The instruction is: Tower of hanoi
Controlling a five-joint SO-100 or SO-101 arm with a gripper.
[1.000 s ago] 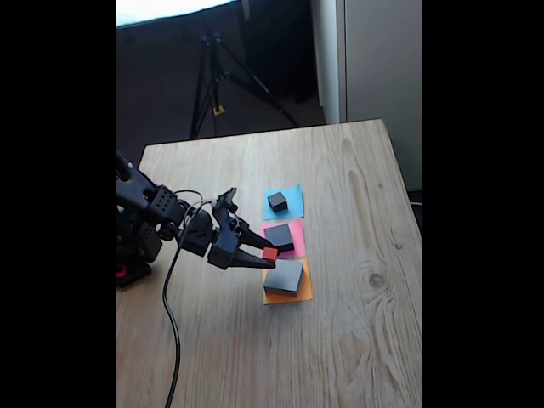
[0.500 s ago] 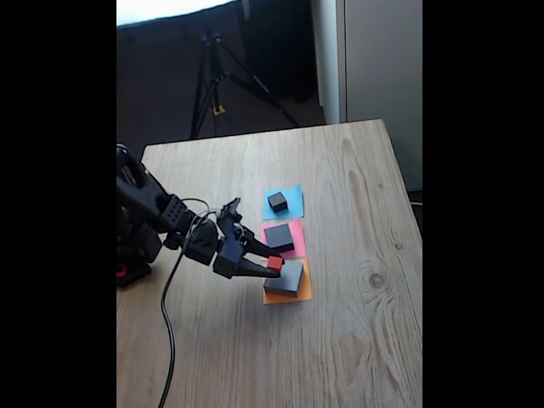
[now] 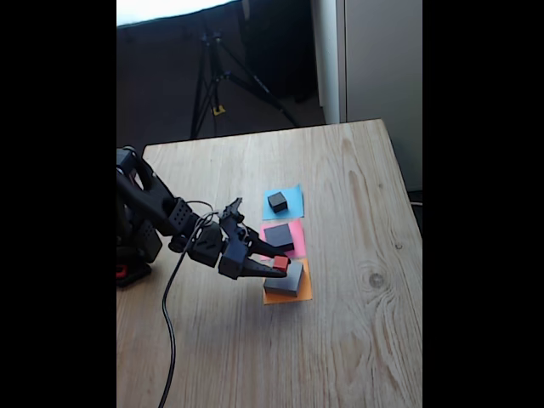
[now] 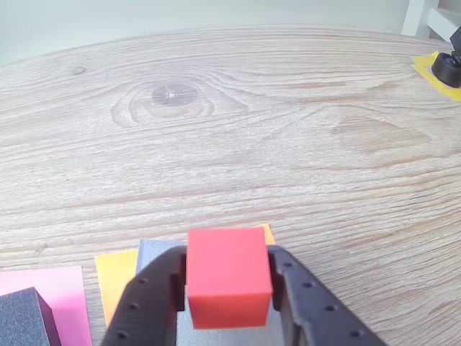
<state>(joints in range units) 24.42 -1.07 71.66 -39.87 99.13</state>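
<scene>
Pincer (image 3: pixel 280 264) in the fixed view is clamped on the tiny red cube (image 3: pixel 280 263), right over the large dark grey square block (image 3: pixel 286 278) on the orange paper square (image 3: pixel 303 293). Wrist view: black fingers (image 4: pixel 148 299) squeeze that cube (image 4: pixel 228 277) from both sides, grey block (image 4: pixel 155 251) just behind. Looks like the placing step; next it'd need lowering and letting go.

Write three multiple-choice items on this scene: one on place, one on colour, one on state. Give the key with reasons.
1. The largest dark block sits on which paper?
A blue
B pink
C orange

2. What colour is the cube between the jaws?
A red
B green
C black

3. The gripper is:
A open and empty
B shut on the cube
C resting flat on the table

Key: C, the orange paper shows beneath it; A, the wrist view shows it red; B, both jaws press its sides.
</scene>
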